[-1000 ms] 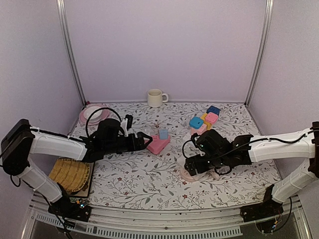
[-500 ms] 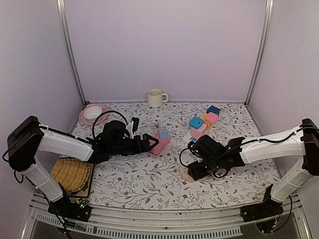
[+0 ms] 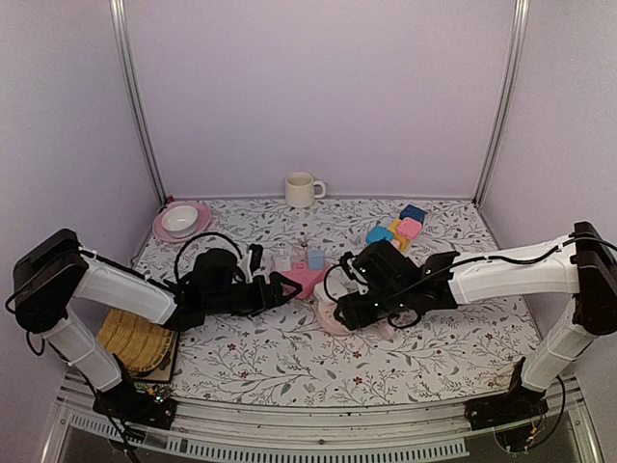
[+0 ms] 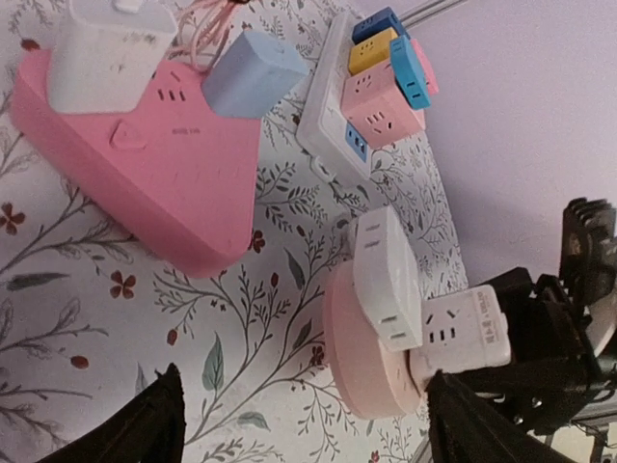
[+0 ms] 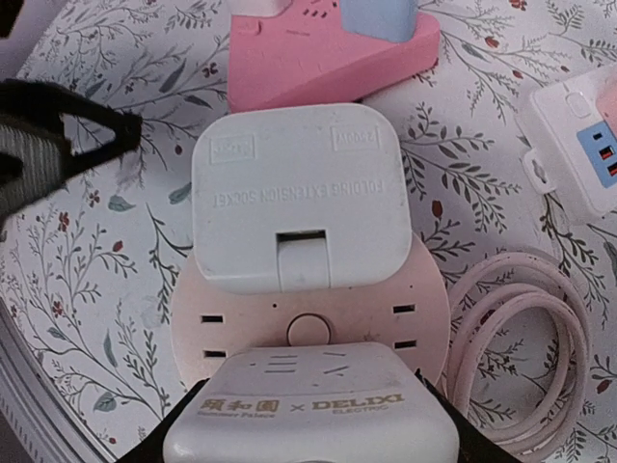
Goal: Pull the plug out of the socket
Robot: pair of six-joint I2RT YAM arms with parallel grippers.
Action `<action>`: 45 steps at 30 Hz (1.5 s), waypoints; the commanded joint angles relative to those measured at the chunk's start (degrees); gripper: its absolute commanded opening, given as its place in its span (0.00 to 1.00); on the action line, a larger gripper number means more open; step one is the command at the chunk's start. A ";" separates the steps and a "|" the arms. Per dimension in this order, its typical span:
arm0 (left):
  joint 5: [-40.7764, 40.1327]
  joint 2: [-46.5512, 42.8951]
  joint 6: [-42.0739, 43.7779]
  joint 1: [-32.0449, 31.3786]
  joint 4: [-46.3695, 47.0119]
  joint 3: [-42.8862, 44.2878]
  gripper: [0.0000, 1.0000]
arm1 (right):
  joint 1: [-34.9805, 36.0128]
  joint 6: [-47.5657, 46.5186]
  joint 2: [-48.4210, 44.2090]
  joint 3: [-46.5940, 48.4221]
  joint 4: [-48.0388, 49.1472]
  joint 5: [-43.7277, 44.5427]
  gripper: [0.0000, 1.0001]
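We read R gripper (image 5: 313,439) clamped on white plug (image 5: 313,410) – plug seated in round pink socket (image 5: 308,328), just beside pink strip (image 4: 145,183). L gripper (image 4: 301,386): jaws wide open, facing strip, apart from it.

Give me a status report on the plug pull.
Left gripper open beside triangular socket. Right gripper shut on white plug, seated in round socket. Folding adapter plugged alongside.

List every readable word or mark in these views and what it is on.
"FOLDING EXTENSION SOCKET", upside down: square white adapter.
"DELIXI", after Chinese characters: white plug.
Too small to read: the adapter's corner marks, the print on the pink power strip.
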 commanded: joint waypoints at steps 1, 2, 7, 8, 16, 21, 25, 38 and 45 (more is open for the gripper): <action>-0.67 -1.83 -7.18 -4.05 7.46 -4.99 0.87 | 1.71 3.42 -0.27 2.61 9.69 0.51 0.24; -1.72 -2.32 -7.83 -5.21 7.39 -5.46 0.87 | 2.99 4.10 -0.15 2.59 10.46 1.73 0.23; -6.43 -3.22 -11.23 -11.35 8.09 -7.68 0.85 | 9.23 6.81 1.12 2.96 11.54 8.76 0.23; -7.40 -3.60 -11.82 -12.49 8.42 -8.22 0.85 | 10.16 7.98 1.09 2.76 11.66 9.36 0.23; -18.57 -6.39 -17.98 -20.62 6.66 -11.44 0.78 | 14.59 15.54 -4.14 -4.99 18.16 10.92 0.23; -24.08 -6.61 -20.53 -26.81 7.55 -11.35 0.72 | 15.67 18.47 -6.13 -7.96 20.78 10.28 0.23; -30.13 -5.45 -24.45 -31.49 7.15 -11.47 0.72 | 15.90 18.13 -6.37 -8.23 21.97 9.42 0.23; -33.65 -6.16 -22.73 -32.08 10.04 -11.70 0.63 | 17.31 20.83 -12.53 -16.55 26.58 10.98 0.23; -29.71 -0.33 -19.04 -32.15 12.51 -6.41 0.60 | 18.65 21.67 -13.26 -17.53 26.62 13.33 0.23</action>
